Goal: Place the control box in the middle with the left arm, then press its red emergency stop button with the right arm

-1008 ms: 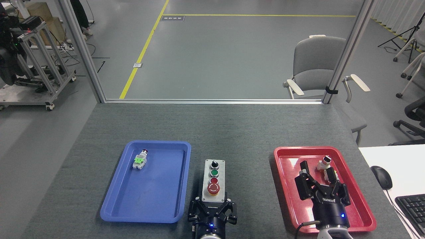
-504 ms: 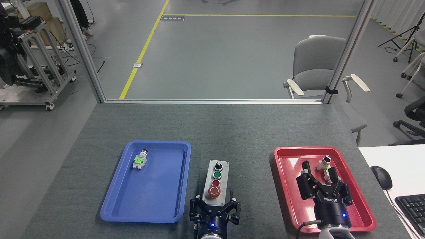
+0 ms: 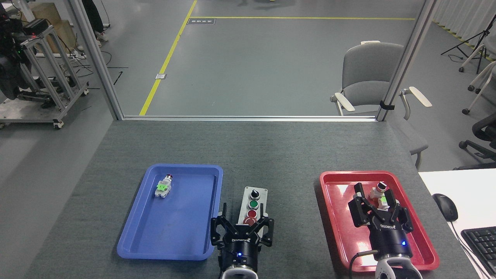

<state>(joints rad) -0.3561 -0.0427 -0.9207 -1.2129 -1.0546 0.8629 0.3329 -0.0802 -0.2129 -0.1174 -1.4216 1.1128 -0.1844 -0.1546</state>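
Two black multi-finger claw grippers sit low over the dark grey felt-textured tabletop [image 3: 271, 155]: the left gripper [image 3: 242, 228] spreads its fingers wide at the near end of the light grey rectangular control box [image 3: 252, 205], gripping nothing, while the right gripper [image 3: 375, 205] hangs splayed and empty over the red plastic tray [image 3: 333, 217]. The box lies flat between that tray and the blue plastic tray [image 3: 182, 170], so placing looks finished. Next, the left arm should clear the half-hidden red mushroom-head emergency stop button [image 3: 248, 221], letting the right arm cross and press it.
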